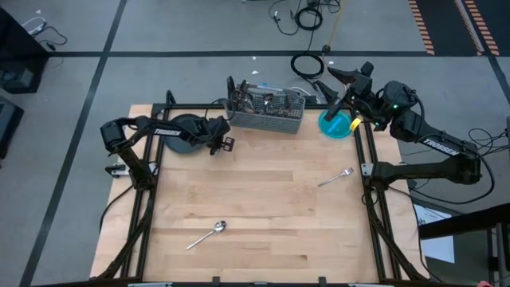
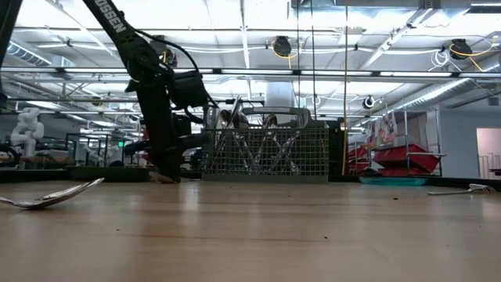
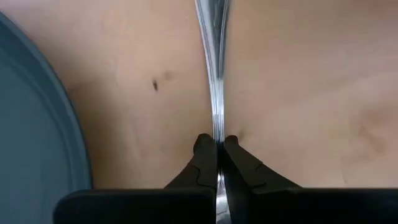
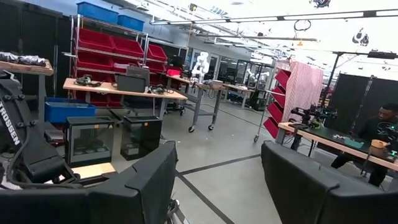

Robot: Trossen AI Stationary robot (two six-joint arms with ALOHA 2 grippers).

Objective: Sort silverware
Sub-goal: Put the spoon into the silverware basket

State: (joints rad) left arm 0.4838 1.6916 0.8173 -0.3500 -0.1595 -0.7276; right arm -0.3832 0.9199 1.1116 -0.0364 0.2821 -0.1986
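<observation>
My left gripper (image 1: 217, 143) is down at the table's far left, beside the dark round plate (image 1: 185, 134), shut on a slim shiny piece of silverware (image 3: 214, 56). Only its handle shows, so I cannot tell which kind it is. A spoon (image 1: 209, 233) lies flat near the front edge. A fork (image 1: 336, 177) lies flat at the right. The wire-mesh caddy (image 1: 267, 113) at the far edge holds several upright pieces. My right gripper (image 1: 325, 80) hangs raised beyond the far right corner, open, with nothing between its fingers (image 4: 149, 180). My left gripper pinches the silverware's narrow handle (image 3: 217, 127) between its two fingertips (image 3: 204, 152). The fingers come steeply from above, slanting. The handle runs straight on past the fingertips, over the wood beside the plate's rim (image 3: 59, 118). Whether it rests on the table does not show.
A blue bowl (image 1: 336, 124) stands at the far right, next to the caddy. A black frame (image 1: 374, 199) runs along the table's left and right edges. Bare wood lies between the spoon and the fork.
</observation>
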